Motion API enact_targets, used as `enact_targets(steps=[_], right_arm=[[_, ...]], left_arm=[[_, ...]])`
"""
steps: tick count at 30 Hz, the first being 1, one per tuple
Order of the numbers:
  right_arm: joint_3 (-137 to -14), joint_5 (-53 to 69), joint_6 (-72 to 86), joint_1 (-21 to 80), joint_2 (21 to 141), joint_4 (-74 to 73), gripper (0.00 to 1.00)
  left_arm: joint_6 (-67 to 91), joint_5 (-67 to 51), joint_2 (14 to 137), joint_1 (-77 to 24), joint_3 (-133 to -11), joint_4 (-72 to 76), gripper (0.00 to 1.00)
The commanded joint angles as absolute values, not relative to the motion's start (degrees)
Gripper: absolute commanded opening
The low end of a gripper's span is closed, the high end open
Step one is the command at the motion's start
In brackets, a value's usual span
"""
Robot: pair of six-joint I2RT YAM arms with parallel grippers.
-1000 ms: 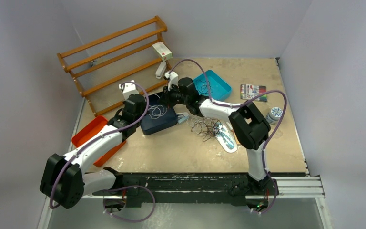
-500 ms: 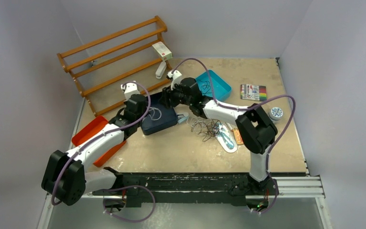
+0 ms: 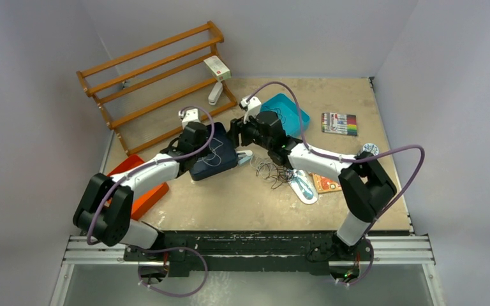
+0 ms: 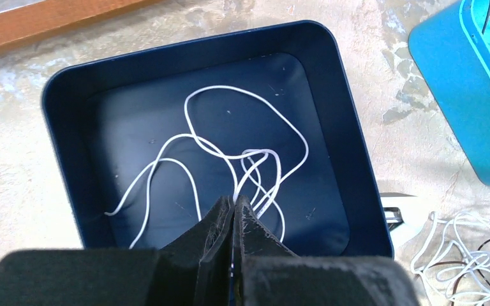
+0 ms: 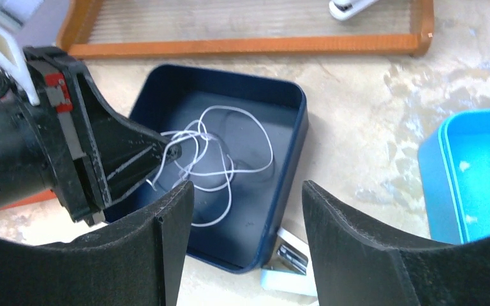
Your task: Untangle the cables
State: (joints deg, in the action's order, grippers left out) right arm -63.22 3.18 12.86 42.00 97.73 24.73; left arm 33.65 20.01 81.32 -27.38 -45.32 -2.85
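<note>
Nearest the arm bases, a tangle (image 3: 277, 171) of white and dark cords lies in a loose heap on the tabletop (image 3: 230, 204), not yet sorted. Just beyond it sits a navy tray (image 4: 185, 51) holding a white cable (image 4: 259, 152), whose loops spread across the tray floor inside the walls. The left tool (image 4: 234, 203) is clenched on one strand of that cable and holds it low over the tray. The right tool (image 5: 247, 191) hangs released, with its fingers wide apart, above the same tray and touching nothing. The step in hand appears to be settling the white cable in the tray. To do it well, the left tool should lower the strand close to the floor, open fully, and rise straight up, so the thin cord neither clings to the pads nor drags a loop over the rim. The right tool should keep above the loops, or press one down only if the cord lifts. Farther back, a teal tray (image 4: 446, 102) holds a dark cable (image 3: 274, 117). A marker pack (image 3: 339, 123) and a small box (image 3: 217, 67) on the wooden rack (image 3: 150, 49) both carry print, but it is too small to read.
</note>
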Motion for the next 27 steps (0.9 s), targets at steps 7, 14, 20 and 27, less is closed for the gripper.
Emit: enact_targets(steps=[7,14,20,27], right_arm=[[-60.5,-0.8,13.9,42.1,93.6,27.7,0.65],[-60.6,-1.0,13.8,42.1,93.6,27.8,0.65],[-60.8,-0.6,13.8,42.1,93.7,27.2,0.65],[-58.4,-2.7,14.4,41.7,89.2,23.1,0.65]], left_arm=[[33.2,22.4,81.4,-27.0,-52.4,-2.7,0.21],[32.2,29.5,77.1,-27.0,-54.8,-9.5,0.36],[30.7,24.6,76.4,-27.0,-54.3,-8.5,0.41],[31.0,19.1,76.3,-27.1,-53.4,-6.9,0.42]])
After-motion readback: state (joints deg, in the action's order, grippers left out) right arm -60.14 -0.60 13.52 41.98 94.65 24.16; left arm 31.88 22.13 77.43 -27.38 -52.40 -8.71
